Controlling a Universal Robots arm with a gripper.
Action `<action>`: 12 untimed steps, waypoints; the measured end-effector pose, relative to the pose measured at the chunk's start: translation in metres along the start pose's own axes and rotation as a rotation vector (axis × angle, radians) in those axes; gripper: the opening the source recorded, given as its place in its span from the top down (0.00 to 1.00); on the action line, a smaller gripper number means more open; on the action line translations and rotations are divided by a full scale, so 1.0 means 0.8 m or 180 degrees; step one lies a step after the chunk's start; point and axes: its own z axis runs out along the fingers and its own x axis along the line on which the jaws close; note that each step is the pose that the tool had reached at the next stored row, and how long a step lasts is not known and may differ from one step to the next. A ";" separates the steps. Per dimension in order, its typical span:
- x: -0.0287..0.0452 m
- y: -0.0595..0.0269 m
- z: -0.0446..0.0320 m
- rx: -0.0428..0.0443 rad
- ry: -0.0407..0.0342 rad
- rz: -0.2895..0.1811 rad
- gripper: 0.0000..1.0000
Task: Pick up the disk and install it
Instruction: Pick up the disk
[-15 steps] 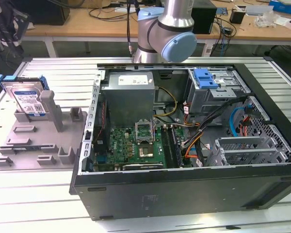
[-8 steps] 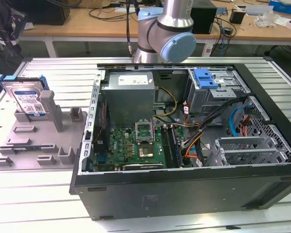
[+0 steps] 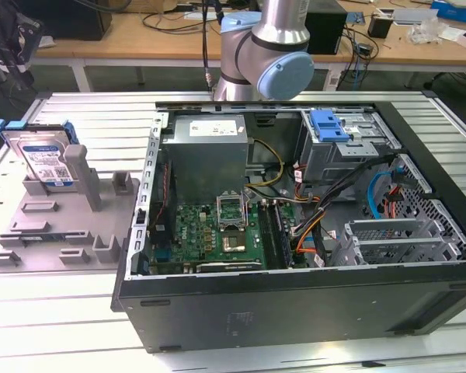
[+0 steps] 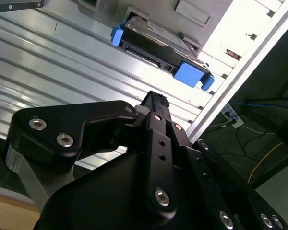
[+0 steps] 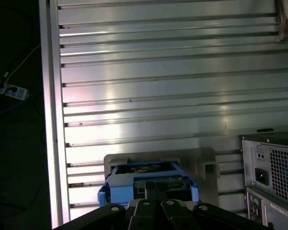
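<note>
Surface (image 3: pixel 78 116): ribbed aluminium beneath me, silver-grey, with long parallel slots. Bands of bright glare run across it in both wrist views.
Edge rail (image 5: pixel 52 120): plain aluminium, bordering my surface.
Desks (image 3: pixel 140 35): light wooden tops on white legs, beyond my surface in the exterior view. They carry a black box (image 3: pixel 326 27), a blue box (image 3: pixel 454 9) and loose cables.
Floor (image 5: pixel 14 158): dark, in shadow past the rail.
Power strip (image 5: pixel 5 87): white, lying on the floor.
Yellow cable (image 4: pixel 264 163) and blue cable (image 4: pixel 259 102): trailing over the floor.
</note>
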 end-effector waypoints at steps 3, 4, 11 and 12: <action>0.0000 0.000 0.0000 0.0000 0.0001 -0.0004 0.89; 0.0001 0.000 0.0000 0.0000 0.0003 -0.0011 0.89; 0.0000 0.000 0.0001 0.0012 0.0153 -0.0502 0.89; 0.0000 0.000 0.0000 0.0014 0.0174 -0.0567 0.89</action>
